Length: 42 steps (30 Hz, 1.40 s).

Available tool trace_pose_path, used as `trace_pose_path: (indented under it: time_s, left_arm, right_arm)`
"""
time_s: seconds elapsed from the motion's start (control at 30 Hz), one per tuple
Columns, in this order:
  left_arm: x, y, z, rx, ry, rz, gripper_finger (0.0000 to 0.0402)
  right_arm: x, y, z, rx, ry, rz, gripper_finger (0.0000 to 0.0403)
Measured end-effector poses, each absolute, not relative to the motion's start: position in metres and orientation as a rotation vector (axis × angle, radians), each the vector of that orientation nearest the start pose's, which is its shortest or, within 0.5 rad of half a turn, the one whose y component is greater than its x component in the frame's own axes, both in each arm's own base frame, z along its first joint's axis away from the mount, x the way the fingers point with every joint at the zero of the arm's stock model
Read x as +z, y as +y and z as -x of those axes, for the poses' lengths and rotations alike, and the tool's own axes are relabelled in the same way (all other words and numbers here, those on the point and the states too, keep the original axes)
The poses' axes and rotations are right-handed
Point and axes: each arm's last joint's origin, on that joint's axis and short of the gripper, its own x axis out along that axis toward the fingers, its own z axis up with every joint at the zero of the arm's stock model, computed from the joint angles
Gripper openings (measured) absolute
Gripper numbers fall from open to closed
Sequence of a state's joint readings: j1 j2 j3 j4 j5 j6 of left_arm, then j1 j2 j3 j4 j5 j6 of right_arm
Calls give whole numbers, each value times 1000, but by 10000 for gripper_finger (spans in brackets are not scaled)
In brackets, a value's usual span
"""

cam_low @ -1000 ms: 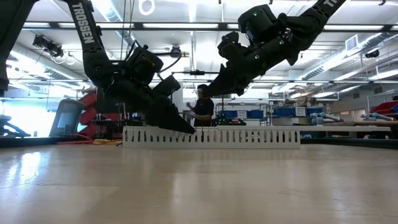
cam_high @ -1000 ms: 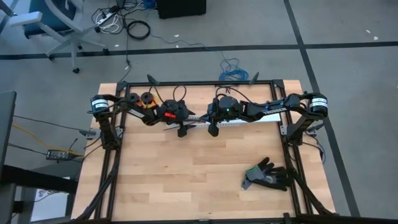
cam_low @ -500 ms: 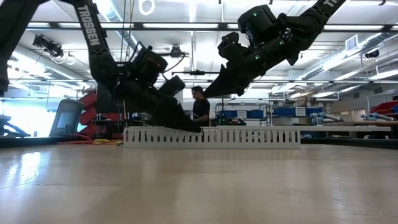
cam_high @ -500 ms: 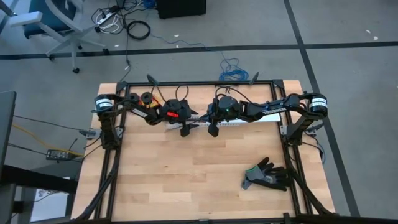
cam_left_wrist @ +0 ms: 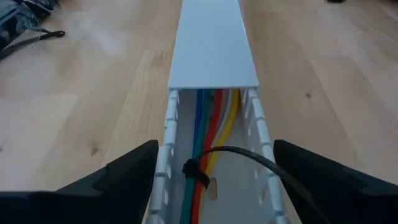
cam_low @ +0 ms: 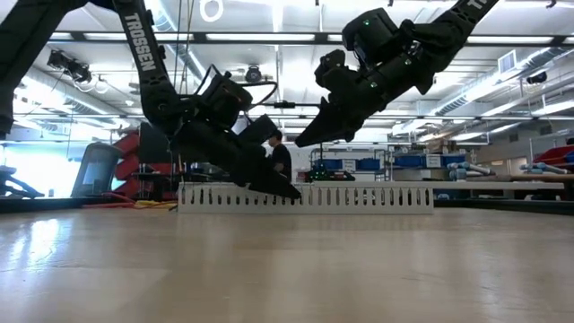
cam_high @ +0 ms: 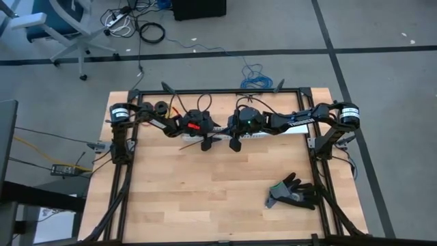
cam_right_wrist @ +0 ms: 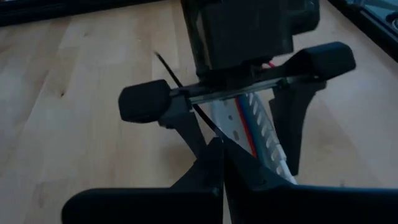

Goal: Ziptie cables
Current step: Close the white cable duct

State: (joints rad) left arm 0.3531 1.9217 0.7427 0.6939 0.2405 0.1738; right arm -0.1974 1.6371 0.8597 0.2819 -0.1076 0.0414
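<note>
While your right gripper (cam_right_wrist: pixel 219 163), clenched on nothing, stays nearly still, keep the L gripper (cam_left_wrist: pixel 214 171), released, straddling the white slotted plastic duct (cam_left_wrist: pixel 212 43) w/ the coloured cables (cam_left_wrist: pixel 208 134).

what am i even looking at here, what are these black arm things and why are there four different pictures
These are two robot arms working at a wooden table, each ending in a two-finger gripper. One picture looks down from above, one looks level across the tabletop, and two come from cameras on the arms' wrists.

On the table lies a white slotted duct holding coloured cables, with a black ziptie looped round them. A black glove lies nearer the front.

The left gripper is open, a finger on either side of the duct. The right gripper is shut on nothing, above the duct.
</note>
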Motion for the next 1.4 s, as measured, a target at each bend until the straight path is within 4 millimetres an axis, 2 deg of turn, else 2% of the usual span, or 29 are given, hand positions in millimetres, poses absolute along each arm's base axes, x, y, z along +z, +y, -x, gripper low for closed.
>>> trace_pose_path:
  time_s: [0.2, 0.5, 0.8, 0.9, 1.03, 1.17, 1.33, 1.4]
  left_arm:
    - [101, 112, -325, 67, 494, -22, 307]
    - [100, 112, -324, 66, 508, -17, 253]
    - [100, 112, -324, 66, 509, -18, 240]
    - [100, 112, -324, 66, 509, -17, 240]
    - [100, 112, -324, 65, 509, -17, 240]
    - [100, 112, -324, 67, 511, -16, 239]
    - [100, 112, -323, 67, 515, -11, 239]
    - [99, 112, -323, 69, 518, -11, 239]
  right_arm:
    - [191, -64, -332, -123, 502, -113, 0]
    - [191, -66, -326, -224, 561, -98, 0]
    - [215, -55, -292, -373, 706, -124, 0]
    - [213, -53, -281, -424, 793, -172, 0]
    - [199, -55, -275, -529, 907, -233, 0]
    - [175, -63, -288, -531, 935, -272, 0]
    - [153, -72, -319, -378, 791, -271, 0]
    - [153, -74, -326, -346, 727, -240, 0]
